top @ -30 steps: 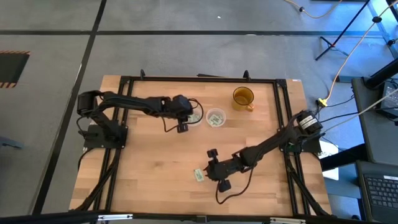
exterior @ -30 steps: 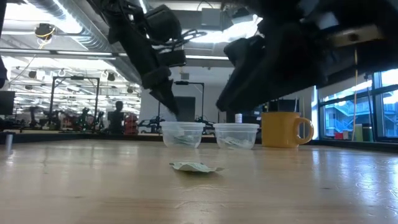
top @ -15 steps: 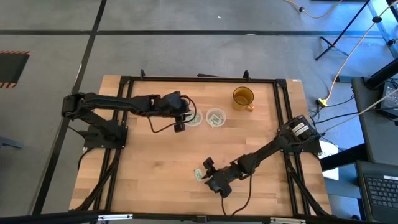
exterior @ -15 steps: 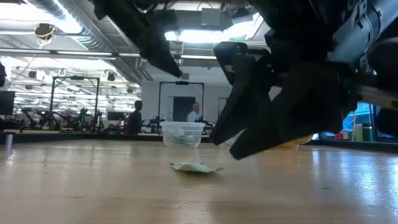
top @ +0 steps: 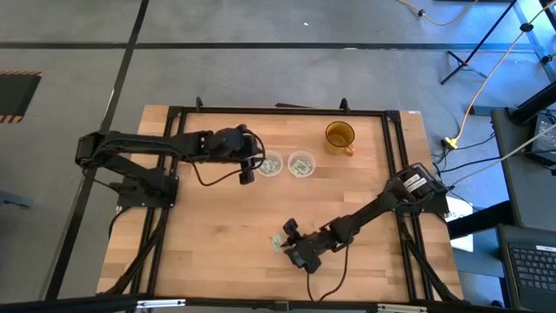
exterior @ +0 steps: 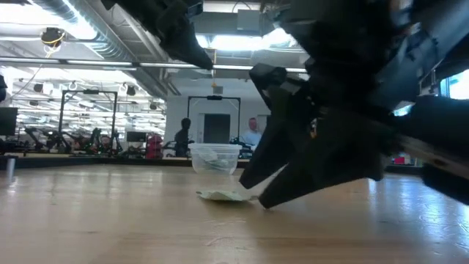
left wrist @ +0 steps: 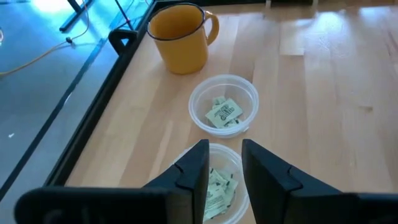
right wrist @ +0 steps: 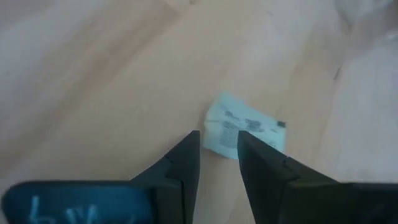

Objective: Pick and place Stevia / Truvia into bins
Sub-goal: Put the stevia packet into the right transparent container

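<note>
Right gripper (right wrist: 217, 146) lowered at last packet (right wrist: 244, 129), fingers slightly apart; packet edge to be straddled squarely before closing. Left gripper (left wrist: 224, 162) parked above cups (left wrist: 224, 112), fingers narrowly apart, empty.

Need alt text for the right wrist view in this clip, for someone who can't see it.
The right gripper, its two dark fingers slightly apart, is right at the near edge of a single pale green and white sachet lying flat on the light wooden table. Nothing else shows.
</note>
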Robot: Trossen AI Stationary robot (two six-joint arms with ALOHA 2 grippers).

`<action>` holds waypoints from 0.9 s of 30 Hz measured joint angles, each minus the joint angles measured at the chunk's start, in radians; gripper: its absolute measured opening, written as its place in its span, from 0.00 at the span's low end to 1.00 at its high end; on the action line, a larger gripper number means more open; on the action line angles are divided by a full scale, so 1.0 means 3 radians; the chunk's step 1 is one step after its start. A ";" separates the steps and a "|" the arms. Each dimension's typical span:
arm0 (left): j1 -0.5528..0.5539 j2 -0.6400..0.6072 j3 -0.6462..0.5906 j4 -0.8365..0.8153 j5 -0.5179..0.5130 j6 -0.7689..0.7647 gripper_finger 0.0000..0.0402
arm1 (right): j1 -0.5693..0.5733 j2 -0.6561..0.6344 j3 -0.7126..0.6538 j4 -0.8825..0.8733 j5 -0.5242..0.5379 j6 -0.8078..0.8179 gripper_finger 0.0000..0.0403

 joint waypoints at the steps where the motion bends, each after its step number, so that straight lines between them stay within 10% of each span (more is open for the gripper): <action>1: 0.0000 0.0000 0.0000 0.0000 0.0000 -0.0001 0.22 | -0.0009 0.0001 0.0000 -0.0003 0.0002 0.0000 0.27; 27: -0.0130 0.0001 0.0000 -0.0140 0.0016 -0.0083 0.22 | -0.0080 0.0062 0.0010 -0.0054 -0.0069 0.0437 0.01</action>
